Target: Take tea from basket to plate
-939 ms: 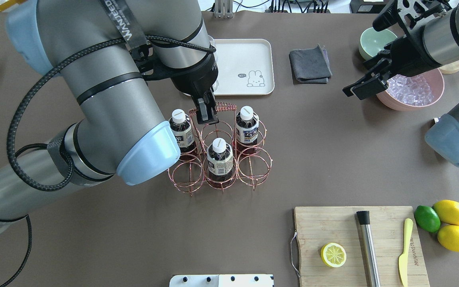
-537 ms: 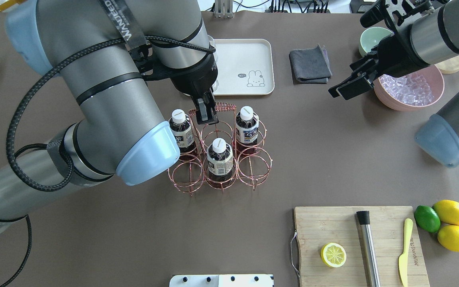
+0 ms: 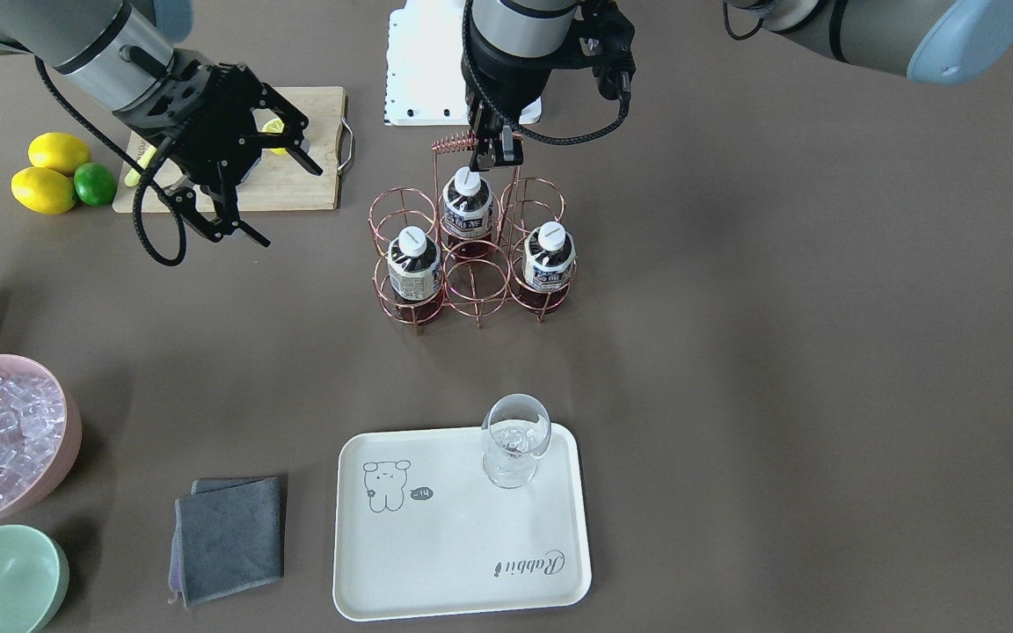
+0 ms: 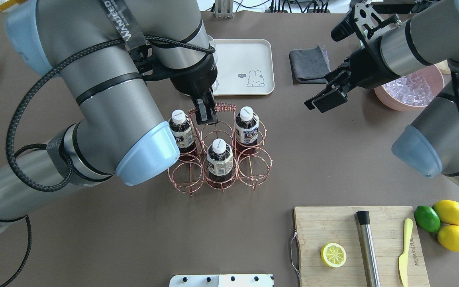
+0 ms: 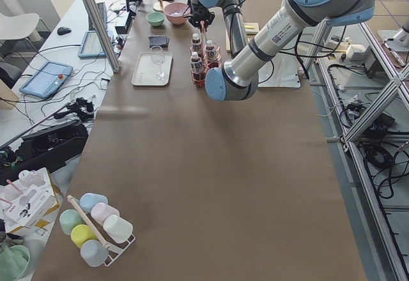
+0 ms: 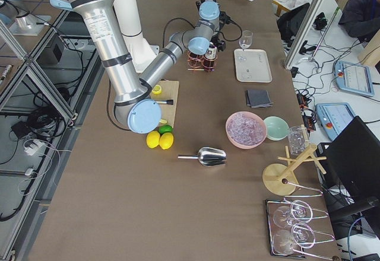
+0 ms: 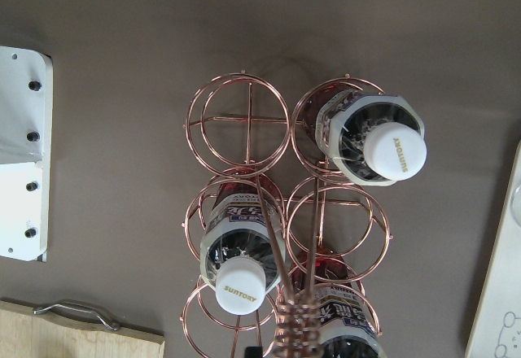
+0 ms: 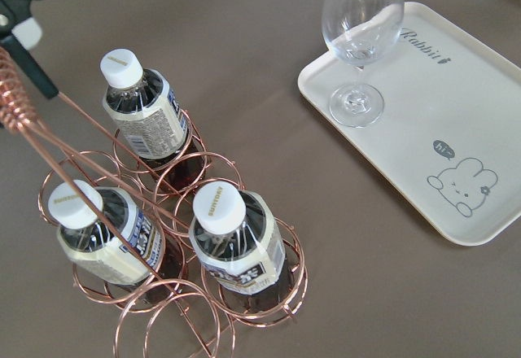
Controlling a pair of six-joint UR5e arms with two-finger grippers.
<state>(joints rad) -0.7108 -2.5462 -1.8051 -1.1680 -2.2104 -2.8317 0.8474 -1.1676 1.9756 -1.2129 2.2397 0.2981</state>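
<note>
Three tea bottles [image 4: 219,159] [image 4: 180,129] [image 4: 246,125] with white caps stand in the rose-copper wire basket [image 4: 225,107] at mid-table. They also show in the front view [image 3: 466,207] and the right wrist view [image 8: 236,240]. My left gripper [image 4: 205,113] is shut on the left end of the basket's coiled handle. My right gripper [image 4: 327,95] is open and empty, in the air to the right of the basket. The cream plate [image 4: 245,56] lies beyond the basket with a stemmed glass [image 3: 515,440] on it.
A grey cloth [image 4: 309,63] lies right of the plate. A pink bowl of ice [image 4: 408,93] and a mint bowl [image 3: 1,576] are at the far right. A cutting board [image 4: 357,243] with a lemon half, a metal bar and a knife, plus lemons and a lime [image 4: 448,223], sit near right.
My right arm has swung left from over the ice bowl toward the basket, its gripper still open. My left gripper has stayed on the basket handle.
</note>
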